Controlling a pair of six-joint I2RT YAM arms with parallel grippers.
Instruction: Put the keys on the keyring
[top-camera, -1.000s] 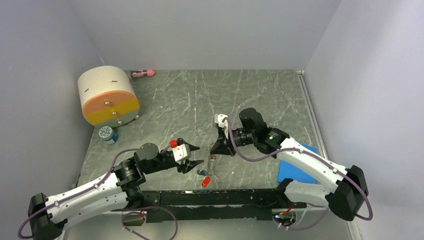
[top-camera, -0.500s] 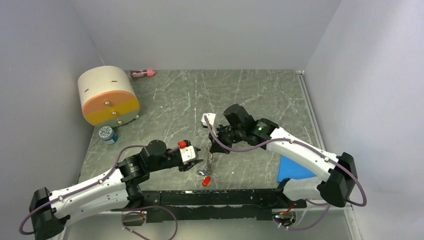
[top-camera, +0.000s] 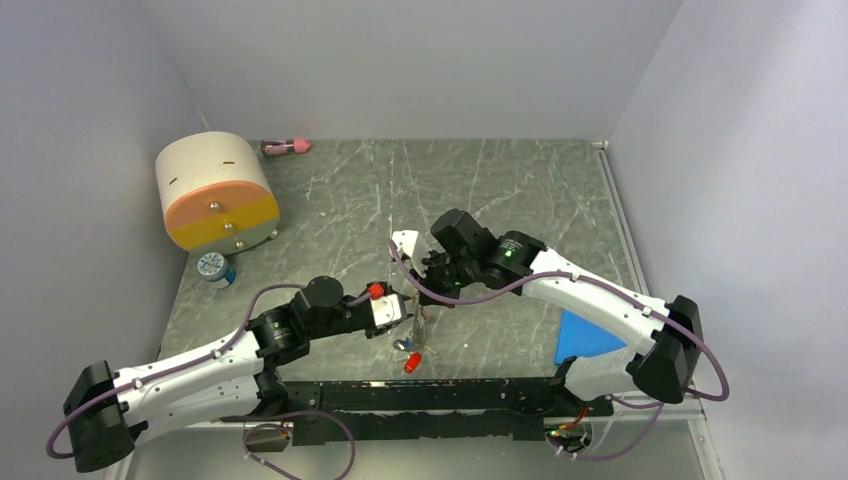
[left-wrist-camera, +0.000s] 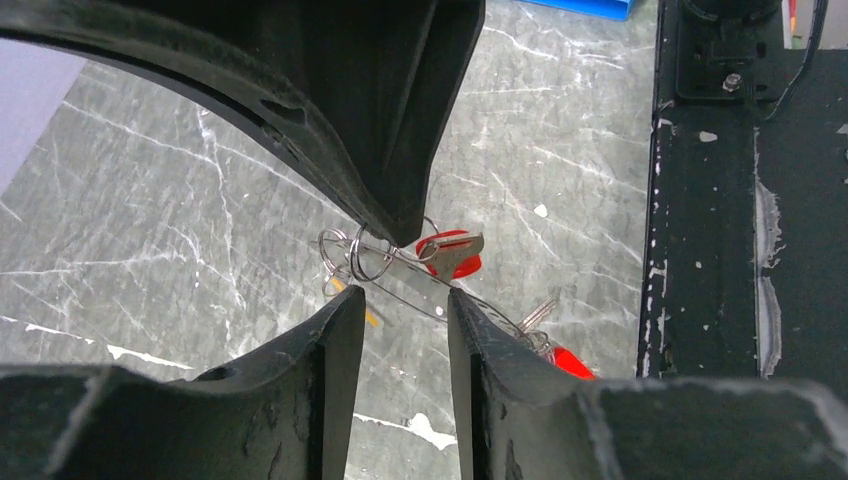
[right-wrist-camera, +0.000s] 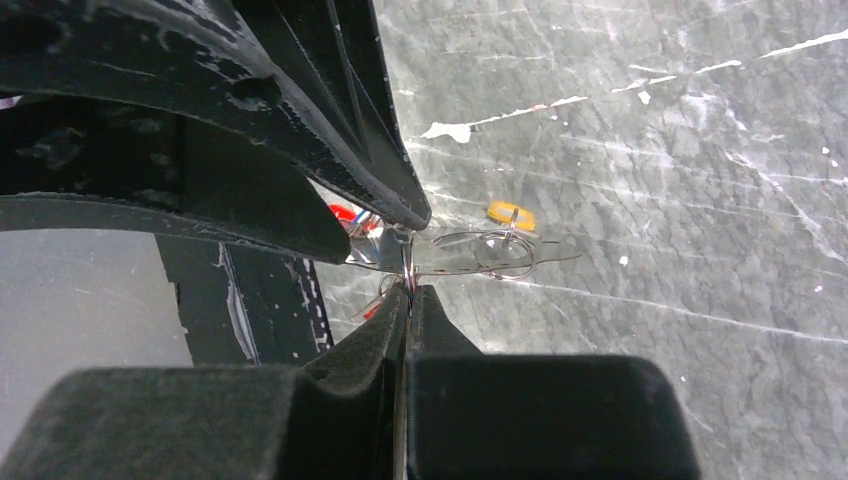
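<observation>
My right gripper (right-wrist-camera: 408, 290) is shut on a thin wire ring of the keyring (right-wrist-camera: 450, 256), holding its pale silver plate well above the table. In the left wrist view the same keyring (left-wrist-camera: 412, 276) hangs right beyond my left gripper (left-wrist-camera: 400, 298), whose jaws stand apart with nothing clamped between them. Of the keys, one red-headed key (left-wrist-camera: 452, 256) hangs by the plate and another red one (left-wrist-camera: 566, 361) lies lower right. A yellow-headed key (right-wrist-camera: 510, 215) hangs from the keyring. From above, the left gripper (top-camera: 399, 312) and right gripper (top-camera: 424, 300) nearly meet over the keys (top-camera: 410, 364).
A cream-and-orange drum (top-camera: 215, 190) stands at the back left with a small blue-capped bottle (top-camera: 215, 269) in front of it. A pink object (top-camera: 286, 147) lies by the back wall. A blue pad (top-camera: 586, 336) sits at the right, and a black rail (top-camera: 440, 395) runs along the near edge.
The right arm turned its wrist with the keyring in its grip. The left gripper moved right towards it, and its jaws narrowed.
</observation>
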